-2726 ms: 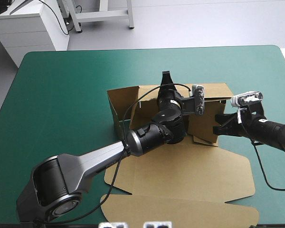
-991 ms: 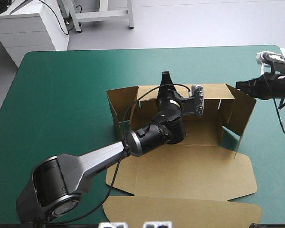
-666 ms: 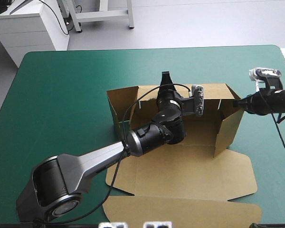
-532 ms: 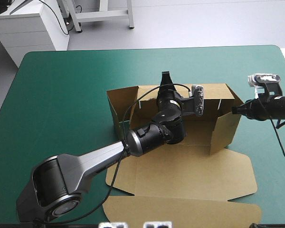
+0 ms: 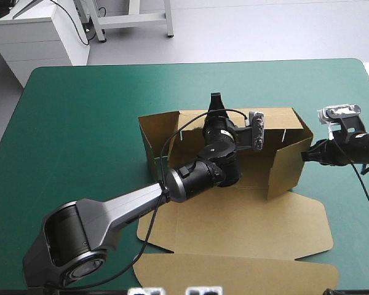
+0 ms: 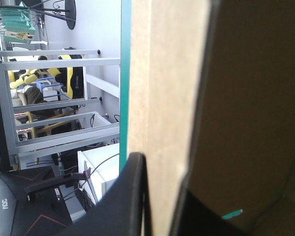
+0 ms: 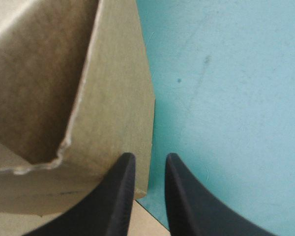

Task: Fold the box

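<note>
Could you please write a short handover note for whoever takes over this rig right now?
Left gripper: shut on the far wall of the box, holding it upright.
Right gripper: all but shut, tips against the outside of the right wall, nothing gripped.
The box sits mid-table on the teal-green cover, lid flat on the near side.
Done: far and right walls raised.
Left: the left wall splays outward; it probably needs standing up, then tucking.
</note>
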